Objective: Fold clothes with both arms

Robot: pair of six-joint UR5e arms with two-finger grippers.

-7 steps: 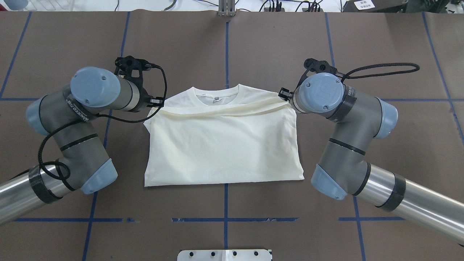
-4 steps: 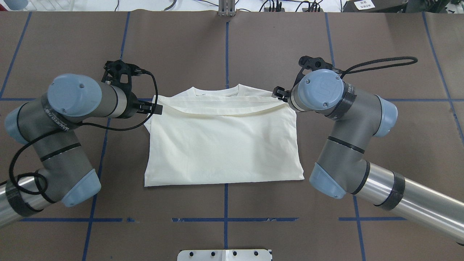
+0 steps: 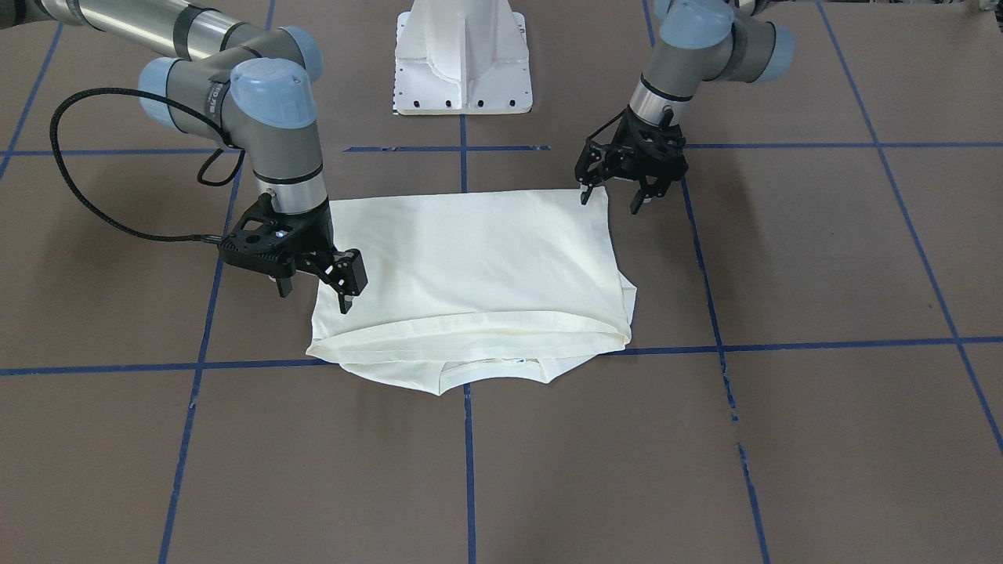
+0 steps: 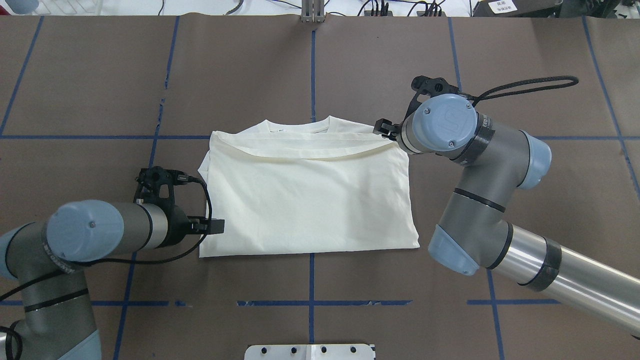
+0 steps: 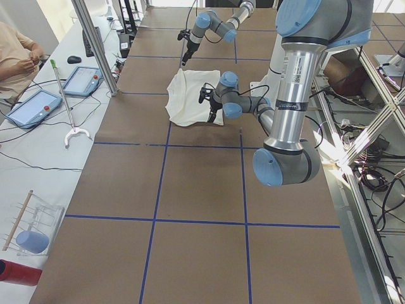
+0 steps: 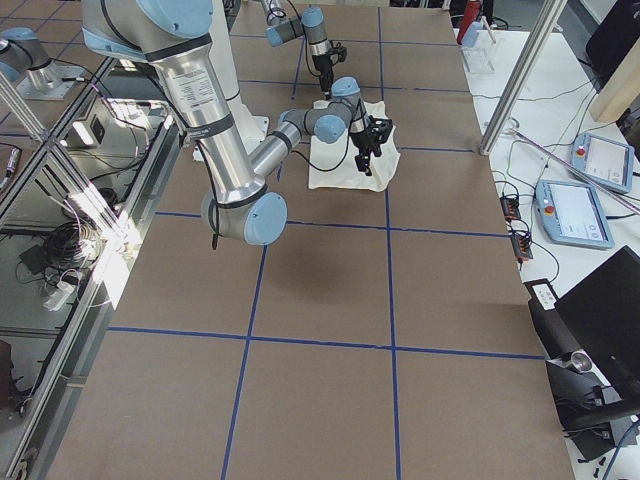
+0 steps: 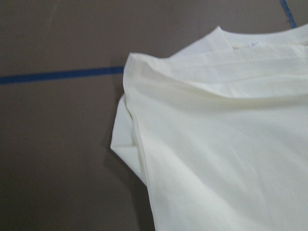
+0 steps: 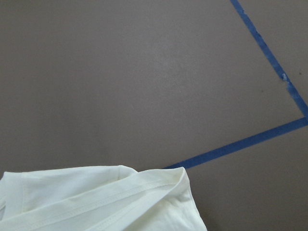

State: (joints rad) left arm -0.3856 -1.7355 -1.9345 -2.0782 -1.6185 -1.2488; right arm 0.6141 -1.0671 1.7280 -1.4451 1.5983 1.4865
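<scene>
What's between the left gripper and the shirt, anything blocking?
Nothing visible. The left gripper hangs open right at the corner of the shirt on the robot's side, and no other object lies between them.

Right gripper (image 4: 383, 128) mostly hidden under own wrist, overhead cam; left arm (image 4: 80, 232) cut by edge.

Not much to read from here. The blue joint cap (image 4: 446, 121) on my right arm (image 4: 480, 170) carries a square logo that looks like UR. The black band (image 4: 481, 137) beside it has white letters, too small to make out. The neck tag (image 7: 253, 44) on the shirt (image 7: 216, 144) is just blur.
</scene>
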